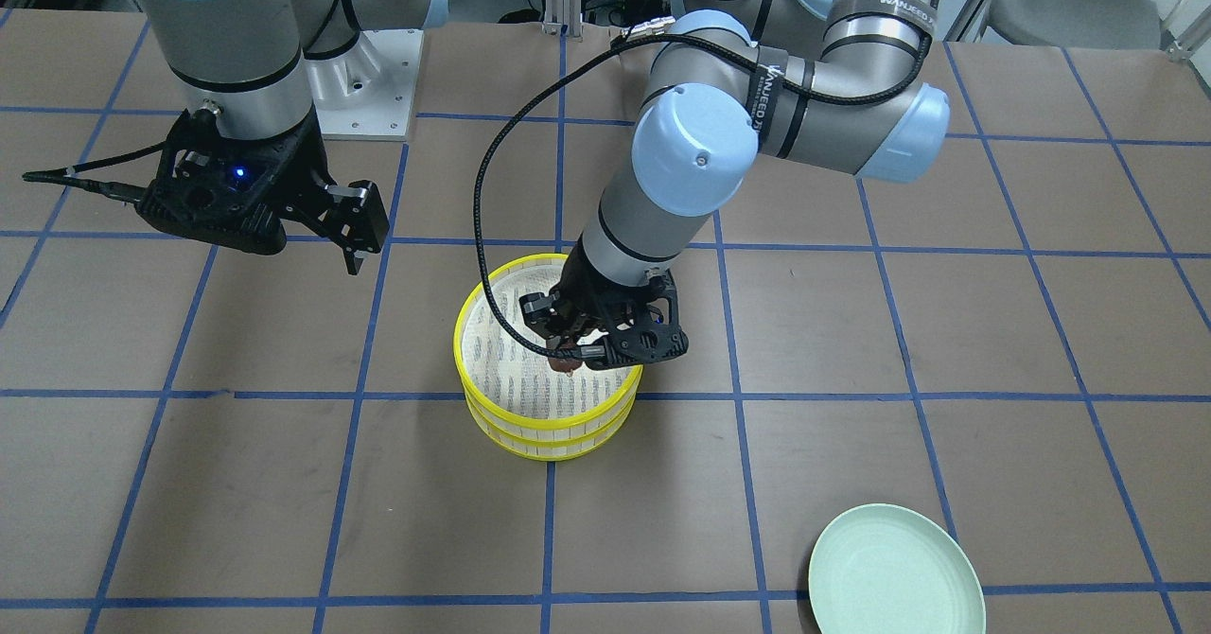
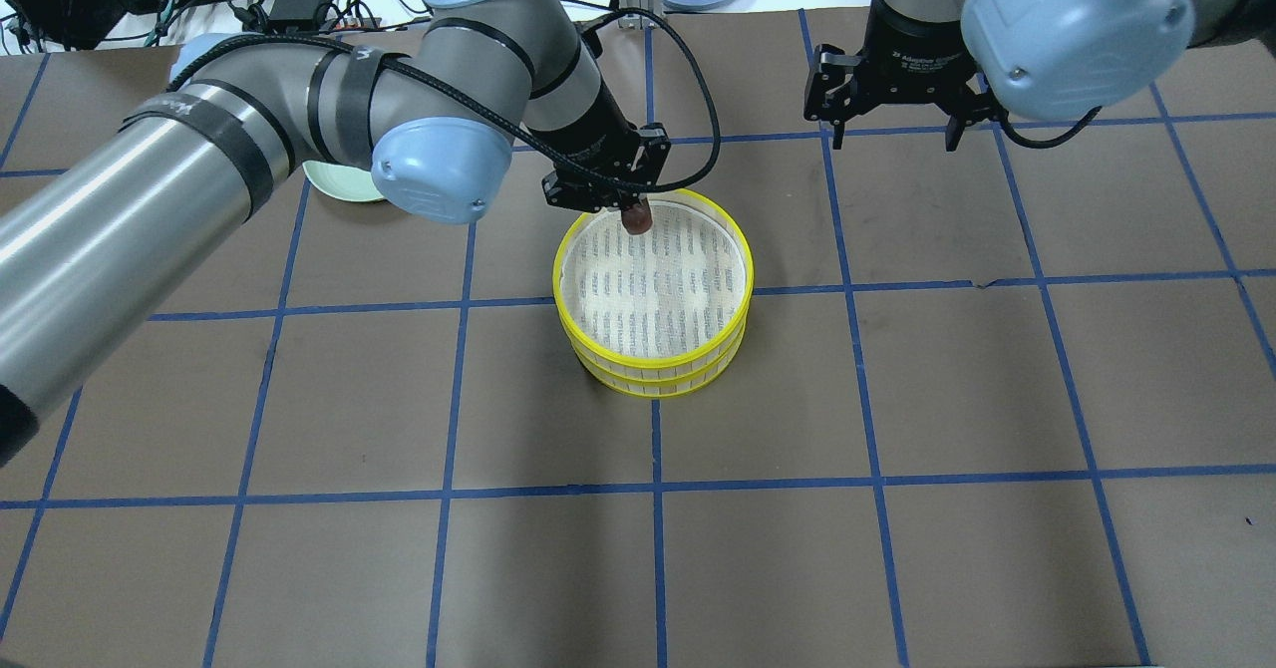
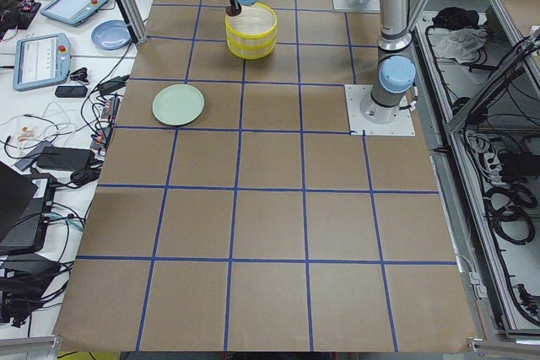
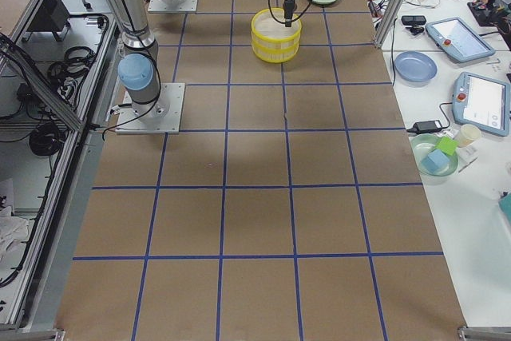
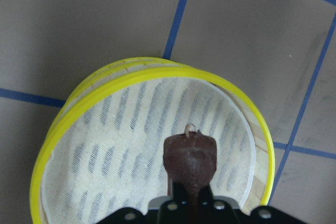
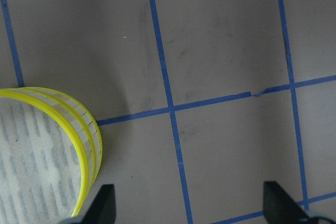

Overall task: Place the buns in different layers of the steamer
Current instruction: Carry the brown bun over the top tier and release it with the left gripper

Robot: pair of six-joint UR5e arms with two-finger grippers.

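The left gripper's fingers clench the dark reddish-brown bun just above the upper steamer tray, near its rim. I cannot tell whether the bun touches the mesh. The lower tray sits underneath, its inside hidden. The right gripper hangs beside the stack over the worktop, fingers spread. The picture's edge crops the pale green plate.

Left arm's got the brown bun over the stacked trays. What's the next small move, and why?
Probably ease the left gripper down a little: it holds the brown bun above the bare mesh of the top tray, inside its rim, seemingly not yet touching.
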